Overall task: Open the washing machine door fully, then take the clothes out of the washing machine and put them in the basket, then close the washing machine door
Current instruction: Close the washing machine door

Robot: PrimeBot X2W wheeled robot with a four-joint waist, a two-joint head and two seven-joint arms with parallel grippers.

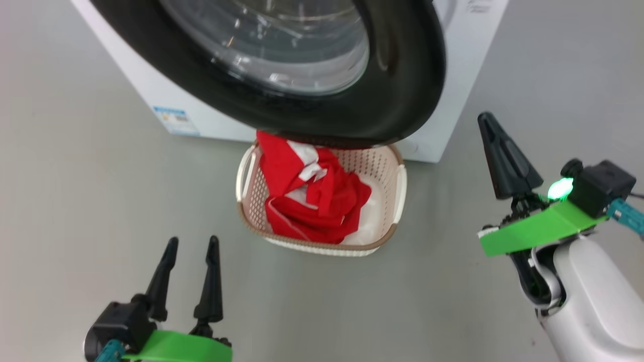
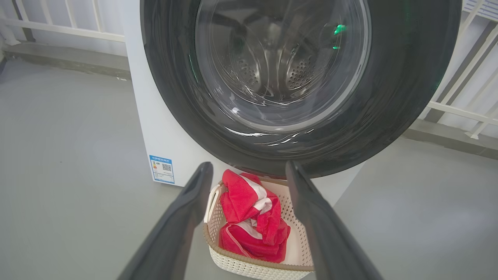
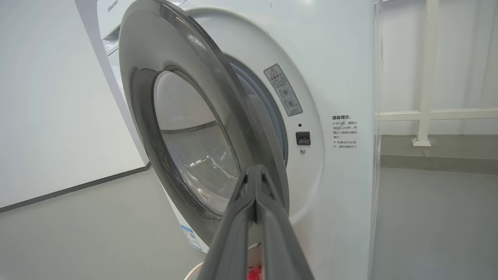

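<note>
My left gripper (image 1: 193, 240) has its two fingers spread wide and holds nothing. It hangs just in front of the basket (image 1: 322, 250), a bit to the left. My right gripper (image 1: 487, 123) has its fingers pressed tight together with nothing between them, off to the right of the basket. The clothes (image 1: 317, 201) lie inside the basket. The washing machine door (image 1: 402, 75) hangs partly open over the basket's back. The washing machine (image 1: 151, 85) stands right behind the basket.
</note>
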